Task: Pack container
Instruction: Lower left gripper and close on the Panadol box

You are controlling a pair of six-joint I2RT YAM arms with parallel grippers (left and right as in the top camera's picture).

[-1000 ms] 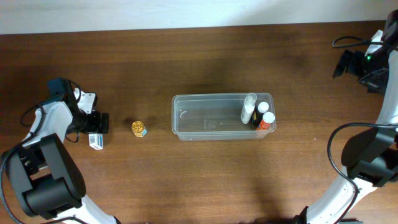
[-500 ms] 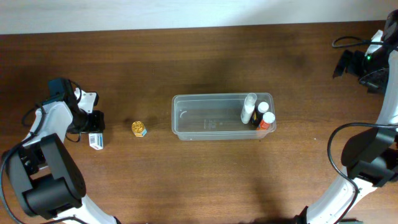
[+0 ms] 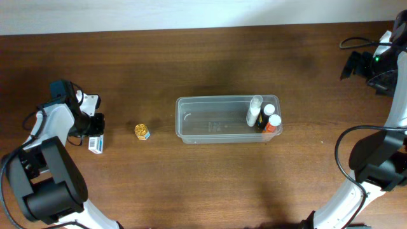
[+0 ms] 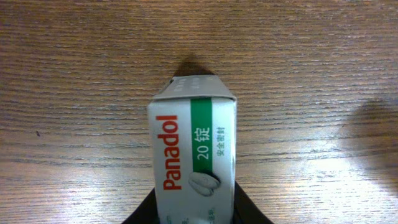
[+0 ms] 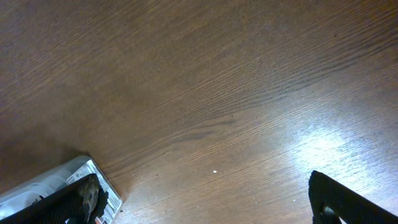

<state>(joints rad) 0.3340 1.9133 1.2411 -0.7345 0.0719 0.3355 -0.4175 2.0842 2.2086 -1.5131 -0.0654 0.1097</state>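
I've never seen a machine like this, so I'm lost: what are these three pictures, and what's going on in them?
These are two robot arms at a wooden table. The wide picture looks down from above, with the left arm at one side and the right arm at the other. The other two pictures come from cameras on the wrists. A clear tub holds small bottles; a gold object lies apart from it. The left wrist picture shows a Panadol box between that arm's jaws, seemingly gripped. The right jaws are open, holding nothing.
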